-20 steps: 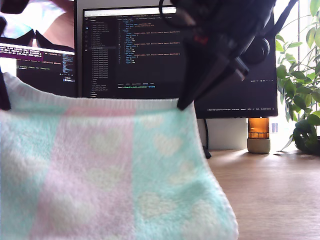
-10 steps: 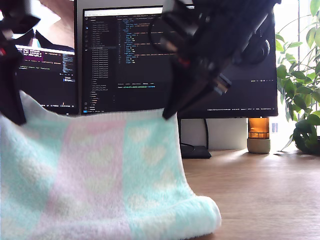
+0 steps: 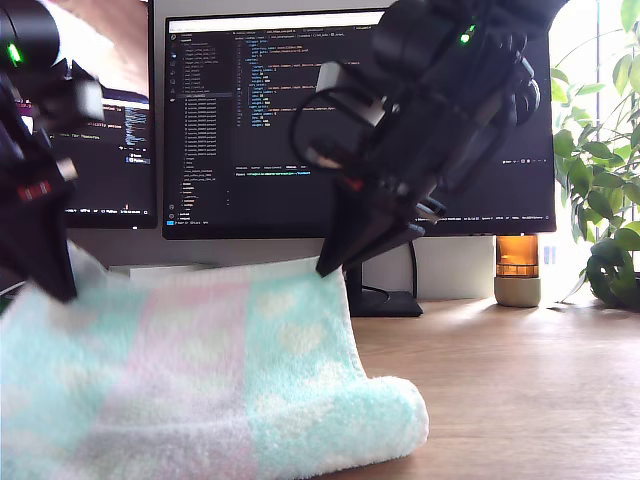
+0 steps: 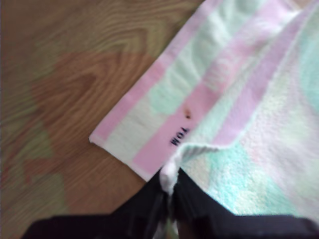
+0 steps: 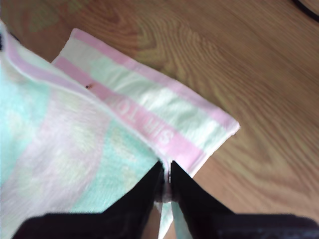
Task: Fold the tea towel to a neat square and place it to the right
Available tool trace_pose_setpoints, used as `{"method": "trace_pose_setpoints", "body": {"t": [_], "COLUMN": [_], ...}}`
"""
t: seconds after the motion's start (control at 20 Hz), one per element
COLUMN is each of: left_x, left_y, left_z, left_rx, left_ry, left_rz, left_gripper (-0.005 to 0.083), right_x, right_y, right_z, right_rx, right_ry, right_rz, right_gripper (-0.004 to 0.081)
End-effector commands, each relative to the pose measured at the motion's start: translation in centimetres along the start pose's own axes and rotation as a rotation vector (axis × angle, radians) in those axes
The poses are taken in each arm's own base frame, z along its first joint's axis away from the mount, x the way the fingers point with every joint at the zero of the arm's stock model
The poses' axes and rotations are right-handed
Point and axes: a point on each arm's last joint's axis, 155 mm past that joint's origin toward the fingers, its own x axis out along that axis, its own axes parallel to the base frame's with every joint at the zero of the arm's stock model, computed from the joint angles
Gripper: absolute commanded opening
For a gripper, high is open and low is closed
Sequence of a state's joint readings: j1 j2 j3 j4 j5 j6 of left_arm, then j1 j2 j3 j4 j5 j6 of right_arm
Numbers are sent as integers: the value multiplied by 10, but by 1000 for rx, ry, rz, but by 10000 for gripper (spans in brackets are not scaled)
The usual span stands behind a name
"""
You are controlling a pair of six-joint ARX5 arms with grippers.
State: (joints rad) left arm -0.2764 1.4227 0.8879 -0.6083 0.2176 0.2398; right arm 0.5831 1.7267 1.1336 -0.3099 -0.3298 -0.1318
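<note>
The tea towel is fluffy, with mint-green, pink and white checks and pale hearts. It lies doubled over on the wooden table, its rounded fold towards the exterior camera. My first gripper at the exterior view's left is shut on one upper corner. My second gripper nearer the middle is shut on the other upper corner. Both wrist views show the lower layer's pink-banded hem flat on the wood just beyond the held corners.
Two lit monitors stand behind the towel, with a black stand and cable. An amber jar on a grey base and a leafy plant are at the exterior view's right. Bare wood spreads right of the towel.
Both grippers have come down and moved away from the exterior camera with the held edge. The towel went from hanging like a curtain to lying folded over itself.
</note>
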Motion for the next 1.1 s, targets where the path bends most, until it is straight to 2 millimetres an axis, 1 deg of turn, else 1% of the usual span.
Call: {"method": "trace_pose_setpoints", "body": {"t": [0.0,0.15,0.25,0.35,0.5,0.75,0.9,0.95,1.05], "left_x": [10,19,21,22,21,19,19,19,19], "left_y": [2,5,6,7,13,23,23,22,23], "left_z": [-6,-5,-4,-2,2,1,1,2,3], "left_rx": [-4,-7,-7,-8,-14,-42,-45,-44,-44], "left_ry": [19,23,20,13,-9,-12,-15,-18,-23], "left_rz": [-6,-6,-5,-1,9,23,16,15,16], "left_gripper": [-24,-23,-24,-24,-23,-23,-22,-4,76], "right_x": [11,24,32,37,38,38,38,38,38], "right_y": [-5,-10,-12,-17,-19,-19,-19,-18,-17], "right_z": [-2,-6,-10,-8,-3,-2,-2,-2,-2], "right_rx": [4,6,9,5,-2,-4,-4,-4,-2], "right_ry": [7,14,23,12,-8,-14,-14,-14,-15], "right_rz": [-3,-8,-9,-26,-32,-33,-32,-29,-26], "right_gripper": [-12,-12,-12,-12,-12,-12,-12,-12,-8]}}
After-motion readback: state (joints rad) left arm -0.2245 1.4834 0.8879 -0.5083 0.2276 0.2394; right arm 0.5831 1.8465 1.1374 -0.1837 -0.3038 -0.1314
